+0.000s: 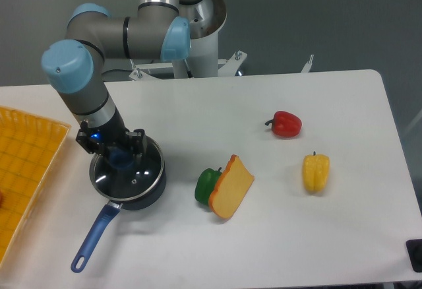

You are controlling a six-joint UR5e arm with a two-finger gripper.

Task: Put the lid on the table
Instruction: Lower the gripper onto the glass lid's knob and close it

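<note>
— Pincer (119, 158) is down over the pan (129, 178), right at the blue knob (120, 160) of the lid (126, 170). See it?

— I do. Fingers sit either side of the knob, close in. Whether they're actually squeezing it, I can't tell from where we stand.

— And the lid?

— Sitting on the pan, level with its rim as far as I can see. The pan's blue handle (93, 236) sticks out toward us and to the left.

— What else is on the desk (277, 236)?

— Yellow tray (26, 163) at the left edge, just beside the pan. To the right of the pan, a green pepper (206, 185) with a slice of bread (232, 187) leaning against it. Further right, a red pepper (285, 124) and a yellow one (316, 172), well apart from the arm.
</note>
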